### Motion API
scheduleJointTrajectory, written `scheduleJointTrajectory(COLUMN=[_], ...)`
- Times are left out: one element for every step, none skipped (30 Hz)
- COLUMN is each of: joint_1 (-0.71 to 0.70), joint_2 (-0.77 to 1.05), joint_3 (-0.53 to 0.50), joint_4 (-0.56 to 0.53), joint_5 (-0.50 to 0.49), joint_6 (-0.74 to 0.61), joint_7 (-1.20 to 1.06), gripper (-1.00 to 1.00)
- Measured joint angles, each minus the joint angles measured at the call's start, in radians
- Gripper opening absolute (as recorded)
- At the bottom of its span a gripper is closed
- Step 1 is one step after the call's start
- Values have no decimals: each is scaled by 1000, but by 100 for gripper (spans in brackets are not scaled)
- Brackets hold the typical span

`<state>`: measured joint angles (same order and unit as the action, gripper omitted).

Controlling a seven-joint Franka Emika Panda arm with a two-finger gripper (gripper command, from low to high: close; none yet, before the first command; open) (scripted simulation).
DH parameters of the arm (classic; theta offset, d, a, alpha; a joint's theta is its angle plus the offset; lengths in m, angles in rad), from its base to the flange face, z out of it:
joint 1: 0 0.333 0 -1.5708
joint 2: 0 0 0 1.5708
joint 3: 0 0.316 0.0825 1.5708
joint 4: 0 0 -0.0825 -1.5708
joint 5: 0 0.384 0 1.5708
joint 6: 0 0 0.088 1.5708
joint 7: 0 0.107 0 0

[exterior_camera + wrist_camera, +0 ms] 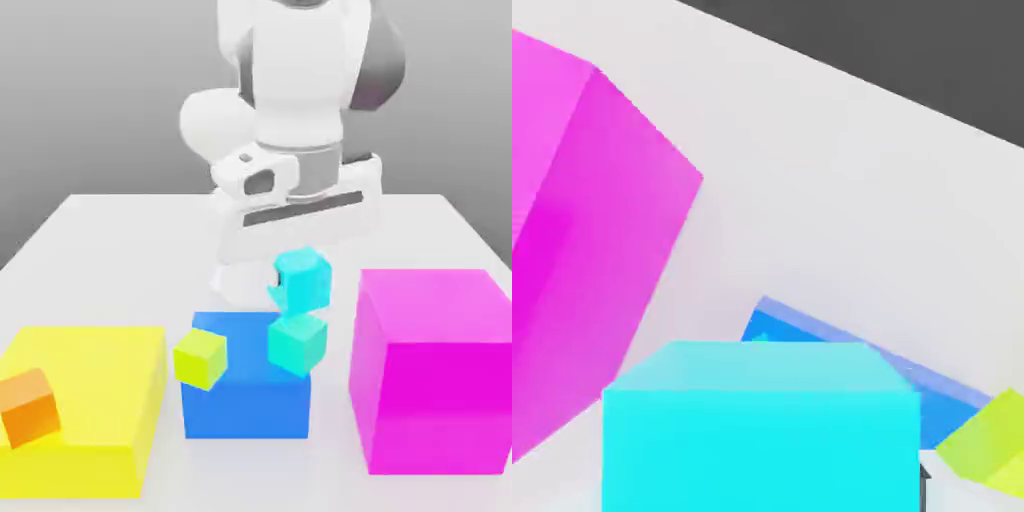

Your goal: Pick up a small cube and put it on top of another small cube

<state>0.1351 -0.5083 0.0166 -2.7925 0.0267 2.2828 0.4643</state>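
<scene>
A magenta block [432, 365] is seen at the table's [110, 215] front edge, a yellow block [85, 400] at the opposite front corner, a blue block [245, 385] between. The gripper [300, 262] is closed on the cyan cube [303, 279], held above the turquoise cube [297, 343].

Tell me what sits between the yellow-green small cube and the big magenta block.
The turquoise cube, on the blue block, with the cyan cube above it, in the exterior view.
</scene>
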Motion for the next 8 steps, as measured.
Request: scheduleJointTrajectory(joint_1=[0, 0, -1, -2, -3, -4, -4, -4], joint_2=[7, 26, 50, 78, 106, 123, 123, 123], joint_3=[5, 8, 10, 12, 14, 15, 15, 15], joint_4=[-16, -30, -44, -57, -71, -79, -79, -79], joint_5=[-2, -3, -3, -3, -3, -3, -3, -3], joint_6=[23, 56, 95, 136, 178, 203, 203, 203], joint_7=[1, 2, 1, 1, 1, 1, 1, 1], gripper=[-100, -100, -100, -100, -100, 100, 100, 100])
